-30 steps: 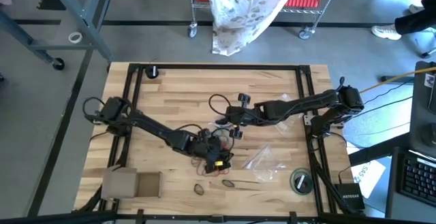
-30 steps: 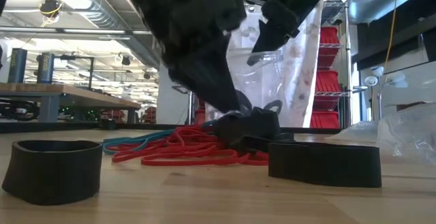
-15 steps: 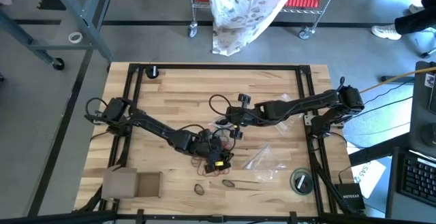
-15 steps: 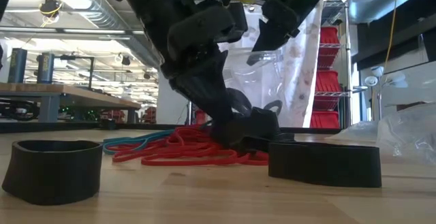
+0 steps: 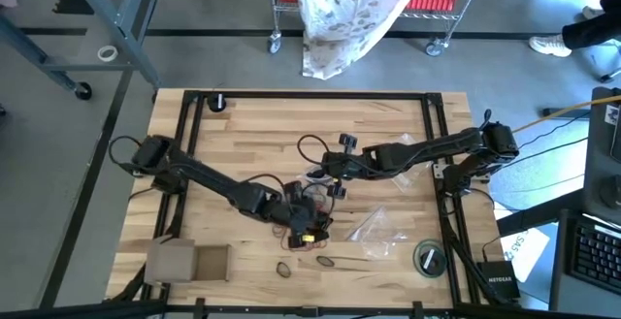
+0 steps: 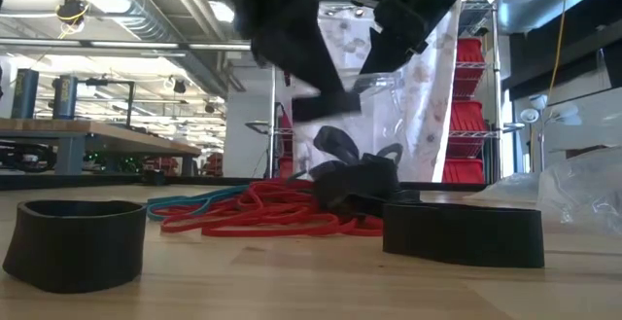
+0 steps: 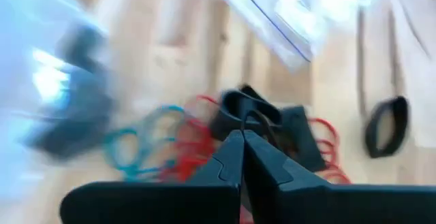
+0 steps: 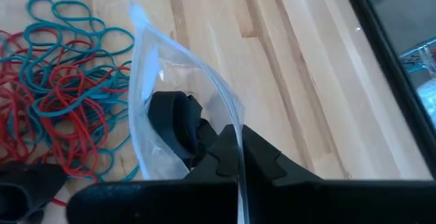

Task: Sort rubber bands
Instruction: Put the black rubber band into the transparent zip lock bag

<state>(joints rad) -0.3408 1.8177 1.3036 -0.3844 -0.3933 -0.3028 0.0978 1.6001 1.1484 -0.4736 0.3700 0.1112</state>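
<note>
Pinching one black band, the left gripper [image 7: 242, 137] hangs over tangled red-and-teal rubber bands [image 8: 61, 115].

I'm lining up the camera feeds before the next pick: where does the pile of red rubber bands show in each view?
High view: red rubber bands, front-centre of the table, mostly under the left gripper.
Low view: mid-picture, below that gripper.
Left wrist view: just past the shut fingertips.
Right wrist view: beside the clear bag the right gripper holds.
Landmark: teal bands tangled with the red.
</note>
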